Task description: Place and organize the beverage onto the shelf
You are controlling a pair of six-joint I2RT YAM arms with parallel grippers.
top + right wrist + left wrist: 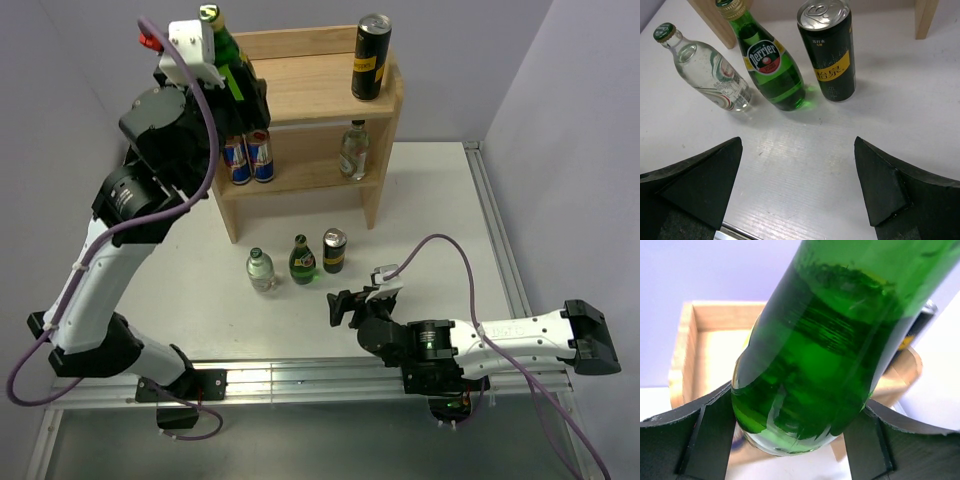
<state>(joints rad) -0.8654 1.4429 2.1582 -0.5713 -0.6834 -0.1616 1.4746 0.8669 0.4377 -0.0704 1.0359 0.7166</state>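
Observation:
My left gripper (238,82) is shut on a green glass bottle (222,42) and holds it over the left end of the wooden shelf's (300,85) top board; the bottle (825,340) fills the left wrist view above the rimmed top board (705,340). A black and yellow can (370,57) stands on the top right. Two blue cans (249,157) and a clear bottle (353,150) stand on the lower board. My right gripper (343,308) is open, low over the table, facing a clear bottle (705,70), a green Perrier bottle (770,65) and a black can (830,50).
The three drinks on the table stand in a row in front of the shelf, clear bottle (260,270), Perrier bottle (302,261), black can (335,250). A metal rail (300,380) runs along the near table edge. Walls close in behind and right.

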